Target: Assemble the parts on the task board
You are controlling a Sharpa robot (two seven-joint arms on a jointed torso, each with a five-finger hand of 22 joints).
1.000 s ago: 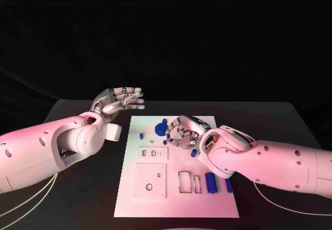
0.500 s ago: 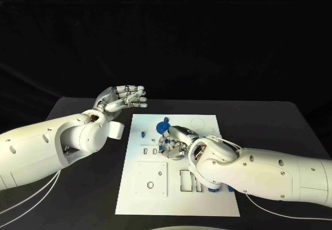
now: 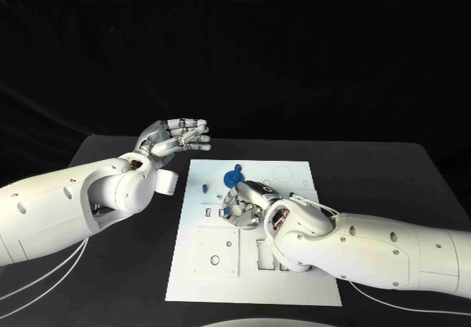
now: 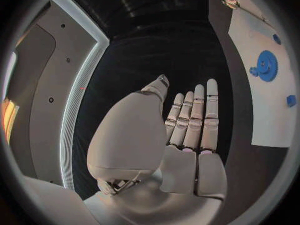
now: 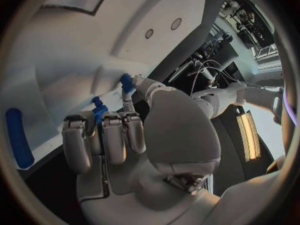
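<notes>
Blue parts are sitting scattered over the white task board [image 3: 197,272], so you are looking at an assembly that, by my reading, is only partly done. A blue gear [image 3: 231,179] is standing near the board's far edge, with a small blue piece [image 3: 204,188] just beyond it. A blue bar [image 5: 17,137] is lying on the board close to the right hand's fingers in the right wrist view.

Your right hand [image 3: 248,203] is reaching low over the middle of the board, fingers curled downward. A small blue peg [image 5: 98,109] is showing at its fingertips [image 5: 74,125], but I cannot tell whether it is pinching that peg or only touching it.

Your left hand [image 3: 175,139] is hovering raised off the board's far left corner, palm sideways, fingers straight and close together, holding nothing.

Several cut-outs and the square plate [image 3: 215,253] nearer you are looking unfilled, so I judge most of the fitting is waiting ahead.
</notes>
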